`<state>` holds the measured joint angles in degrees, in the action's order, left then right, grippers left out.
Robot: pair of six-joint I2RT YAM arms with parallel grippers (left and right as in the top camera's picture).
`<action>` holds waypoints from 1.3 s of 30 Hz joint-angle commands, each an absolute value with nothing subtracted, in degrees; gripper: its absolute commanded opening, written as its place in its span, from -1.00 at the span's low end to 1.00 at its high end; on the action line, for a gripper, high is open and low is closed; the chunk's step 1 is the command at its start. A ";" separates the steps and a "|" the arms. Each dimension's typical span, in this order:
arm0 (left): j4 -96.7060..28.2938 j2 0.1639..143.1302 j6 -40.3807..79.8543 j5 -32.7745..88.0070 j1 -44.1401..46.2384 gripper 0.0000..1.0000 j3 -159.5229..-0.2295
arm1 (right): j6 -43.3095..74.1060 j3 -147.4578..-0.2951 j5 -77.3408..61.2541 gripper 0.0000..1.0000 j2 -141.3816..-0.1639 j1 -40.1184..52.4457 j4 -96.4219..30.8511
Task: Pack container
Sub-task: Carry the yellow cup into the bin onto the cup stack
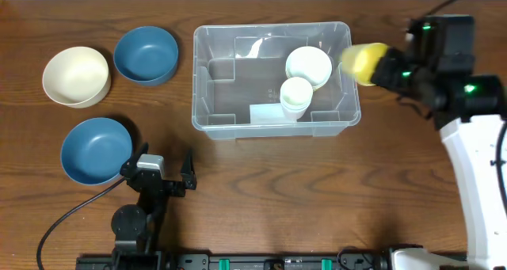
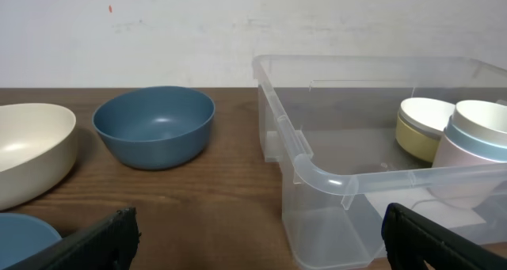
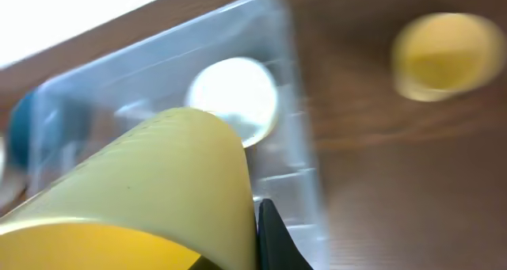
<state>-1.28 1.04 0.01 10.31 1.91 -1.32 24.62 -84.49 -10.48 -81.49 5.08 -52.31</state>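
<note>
My right end effector [image 1: 386,66] is clamped on a yellow cup [image 1: 363,62], held tipped on its side above the right-hand rim of the container [image 1: 273,80]. That clear bin sits on the table [image 1: 317,191] at mid-width, toward the far edge. Through my right wrist camera the yellow cup [image 3: 158,191] fills the foreground. The container [image 3: 293,143] is blurred below it, and a smeared yellow round thing [image 3: 440,56] lies on the wood outside the bin; I cannot tell what it is.

Inside the container, toward its right half, stand two pale cups: one [image 1: 309,66] nearer the far wall, the other [image 1: 297,96] just in front of it.

My left end effector [image 1: 166,155] hangs near the container's front-left corner, its fingers [image 2: 103,238] spread apart and holding nothing. Left of the container are a blue bowl [image 1: 146,55] closest to it, a cream bowl [image 1: 75,76] beyond that, and a second blue bowl [image 1: 97,150] nearer the front.
</note>
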 commanded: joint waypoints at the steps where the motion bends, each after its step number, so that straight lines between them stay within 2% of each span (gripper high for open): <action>1: -3.14 1.10 -0.32 10.94 1.63 0.96 -0.23 | 22.79 -84.55 -9.78 -0.97 -82.81 12.58 -51.48; 9: -3.14 1.10 -0.32 10.94 1.63 0.96 -0.23 | 27.03 -84.55 -2.28 -0.97 -89.54 22.09 -50.76; 21: -3.14 1.10 -0.32 10.94 1.63 0.96 -0.23 | 27.83 -84.55 -2.42 -0.95 -97.62 22.55 -50.59; 22: -3.14 1.10 -0.30 10.94 1.63 0.96 -0.23 | 27.79 -84.55 -2.79 -0.75 -97.97 22.57 -50.52; 23: -3.14 1.10 -0.30 10.94 1.63 0.96 -0.23 | 27.44 -84.55 -3.22 -0.32 -98.26 22.57 -50.35; 25: -3.14 1.10 -0.32 10.94 1.63 0.96 -0.23 | 25.43 -84.55 -4.67 0.38 -98.56 22.57 -49.87; 26: -3.14 1.10 -0.32 10.94 1.63 0.96 -0.23 | 24.29 -84.55 -5.61 0.58 -98.56 22.57 -49.69; 27: -3.14 1.10 -0.30 10.94 1.63 0.96 -0.23 | 23.55 -84.55 -6.13 0.69 -98.56 22.57 -49.58; 32: -3.14 1.10 -0.30 10.94 1.63 0.96 -0.23 | 21.89 -85.47 -7.64 0.81 -98.45 22.57 -49.58; 39: -3.14 1.10 -0.30 10.94 1.63 0.96 -0.23 | 22.85 -92.29 -5.15 0.82 -97.38 19.73 -54.13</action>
